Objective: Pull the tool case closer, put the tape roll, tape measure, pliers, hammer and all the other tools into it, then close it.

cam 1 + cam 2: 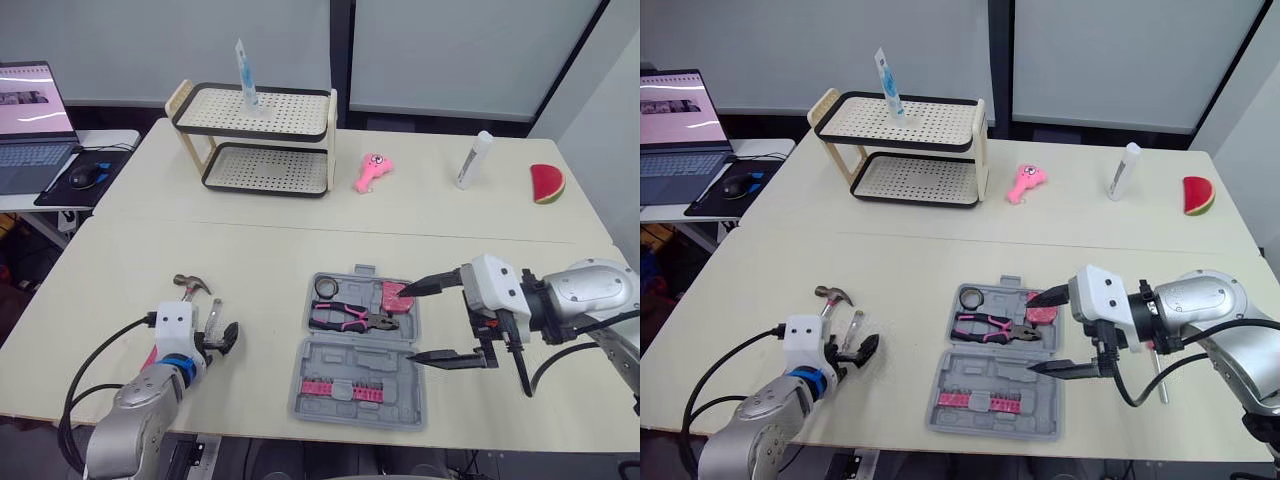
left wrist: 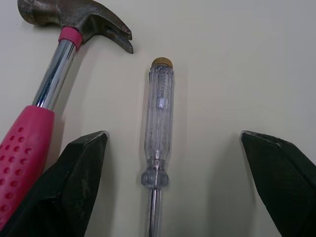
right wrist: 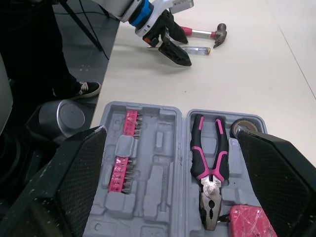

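Screwdriver (image 2: 158,118) lies untouched inside wide-open left end effector (image 2: 173,137).

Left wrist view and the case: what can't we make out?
Screwdriver: tip cut off by the left wrist view's edge; left gripper covers most of it in the head views.
Hammer: handle end cut off by the edge and a finger.
Tape roll: partly behind a right gripper finger, right wrist view.
Tape measure: cut off by the edge there.
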{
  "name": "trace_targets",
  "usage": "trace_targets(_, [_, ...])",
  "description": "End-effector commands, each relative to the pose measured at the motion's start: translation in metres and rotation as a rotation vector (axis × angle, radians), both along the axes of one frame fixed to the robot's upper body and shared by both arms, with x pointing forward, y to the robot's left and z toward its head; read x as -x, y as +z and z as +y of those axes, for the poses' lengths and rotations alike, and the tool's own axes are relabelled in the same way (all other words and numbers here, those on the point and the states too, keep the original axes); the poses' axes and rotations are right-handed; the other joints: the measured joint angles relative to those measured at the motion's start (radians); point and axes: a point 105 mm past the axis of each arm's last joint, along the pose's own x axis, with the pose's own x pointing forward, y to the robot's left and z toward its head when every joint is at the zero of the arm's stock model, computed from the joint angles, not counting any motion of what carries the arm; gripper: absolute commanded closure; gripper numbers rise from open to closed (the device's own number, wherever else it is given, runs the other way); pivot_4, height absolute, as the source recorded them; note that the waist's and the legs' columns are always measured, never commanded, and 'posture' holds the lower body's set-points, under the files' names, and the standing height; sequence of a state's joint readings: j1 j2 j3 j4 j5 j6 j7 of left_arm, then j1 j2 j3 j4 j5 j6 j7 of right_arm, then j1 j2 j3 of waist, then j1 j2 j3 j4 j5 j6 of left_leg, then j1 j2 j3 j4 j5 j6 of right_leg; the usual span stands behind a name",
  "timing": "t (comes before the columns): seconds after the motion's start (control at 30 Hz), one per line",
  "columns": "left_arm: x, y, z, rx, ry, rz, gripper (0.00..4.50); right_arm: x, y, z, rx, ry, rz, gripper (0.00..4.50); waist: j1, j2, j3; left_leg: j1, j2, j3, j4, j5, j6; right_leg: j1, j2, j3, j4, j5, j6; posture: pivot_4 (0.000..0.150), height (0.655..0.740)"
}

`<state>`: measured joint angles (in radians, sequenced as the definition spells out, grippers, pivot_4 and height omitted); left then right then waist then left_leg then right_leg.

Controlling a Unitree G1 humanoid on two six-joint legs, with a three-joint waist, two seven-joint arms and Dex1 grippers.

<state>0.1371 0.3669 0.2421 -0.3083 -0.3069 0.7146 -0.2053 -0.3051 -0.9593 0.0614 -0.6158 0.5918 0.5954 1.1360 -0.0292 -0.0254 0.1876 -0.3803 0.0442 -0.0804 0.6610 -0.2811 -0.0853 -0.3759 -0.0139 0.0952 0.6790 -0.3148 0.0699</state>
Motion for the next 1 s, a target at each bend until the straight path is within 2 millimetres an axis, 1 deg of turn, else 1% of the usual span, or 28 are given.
trace_targets(0.03, [-0.004, -0.001, -0.006, 0.003, -0.006, 0.01, 1.22, 0.001, 0.008, 0.002, -0.012, 0.01, -0.042, 0.0, 0.0, 0.0, 0.0, 0.0, 0.0, 0.0, 0.0, 0.0, 0.0, 0.0, 0.0, 0.0, 0.0, 0.0, 0.0, 0.15, 0.735])
trace_targets(0.27, [0.0, -0.001, -0.011, 0.011, -0.008, 0.03, 3.35, 0.003, 0.008, 0.002, -0.008, 0.002, -0.039, 0.0, 0.0, 0.0, 0.0, 0.0, 0.0, 0.0, 0.0, 0.0, 0.0, 0.0, 0.0, 0.0, 0.0, 0.0, 0.0, 0.15, 0.735])
trace_targets(0.3, [0.0, -0.001, -0.011, 0.014, -0.009, 0.029, 3.71, 0.003, 0.008, 0.002, -0.007, 0.0, -0.039, 0.0, 0.0, 0.0, 0.0, 0.0, 0.0, 0.0, 0.0, 0.0, 0.0, 0.0, 0.0, 0.0, 0.0, 0.0, 0.0, 0.15, 0.735])
trace_targets(0.37, [0.003, 0.002, -0.016, 0.018, -0.027, 0.024, 4.23, 0.004, 0.007, 0.001, -0.006, -0.006, -0.039, 0.0, 0.0, 0.0, 0.0, 0.0, 0.0, 0.0, 0.0, 0.0, 0.0, 0.0, 0.0, 0.0, 0.0, 0.0, 0.0, 0.15, 0.735])
trace_targets(0.4, [0.004, 0.005, -0.021, 0.022, -0.041, 0.021, 4.34, 0.004, 0.007, 0.001, -0.005, -0.01, -0.039, 0.0, 0.0, 0.0, 0.0, 0.0, 0.0, 0.0, 0.0, 0.0, 0.0, 0.0, 0.0, 0.0, 0.0, 0.0, 0.0, 0.15, 0.735])
trace_targets(0.53, [0.007, 0.012, -0.038, 0.042, -0.082, 0.004, 4.34, 0.004, 0.007, -0.001, -0.005, -0.026, -0.038, 0.0, 0.0, 0.0, 0.0, 0.0, 0.0, 0.0, 0.0, 0.0, 0.0, 0.0, -0.001, 0.0, 0.0, 0.0, 0.0, 0.15, 0.735])
trace_targets(0.6, [0.007, 0.016, -0.05, 0.049, -0.111, -0.005, 4.34, 0.004, 0.007, -0.003, -0.001, -0.034, -0.036, 0.0, 0.0, 0.0, 0.0, 0.0, 0.0, 0.0, 0.0, 0.0, 0.0, 0.001, 0.0, 0.0, 0.0, 0.0, 0.0, 0.15, 0.735])
trace_targets(0.67, [0.006, 0.018, -0.056, 0.052, -0.128, -0.011, 4.34, 0.004, 0.006, -0.004, 0.004, -0.038, -0.034, 0.0, 0.0, 0.0, 0.0, 0.0, 0.0, 0.0, 0.001, 0.0, 0.0, 0.001, 0.0, 0.0, 0.0, 0.0, 0.0, 0.15, 0.735])
trace_targets(0.8, [0.003, 0.015, -0.069, 0.06, -0.15, -0.007, 4.34, 0.004, 0.005, -0.007, 0.017, -0.04, -0.03, 0.0, 0.0, 0.0, 0.0, 0.0, -0.001, 0.0, 0.001, 0.0, 0.0, 0.001, 0.0, 0.0, 0.0, 0.0, 0.001, 0.15, 0.735])
trace_targets(1.0, [0.002, -0.003, -0.072, 0.046, -0.13, 0.028, 4.34, 0.005, 0.004, -0.01, 0.027, -0.041, -0.027, 0.0, 0.0, 0.0, 0.0, 0.0, -0.001, 0.0, 0.001, 0.0, 0.0, 0.001, 0.0, 0.0, 0.0, 0.0, 0.001, 0.15, 0.735])
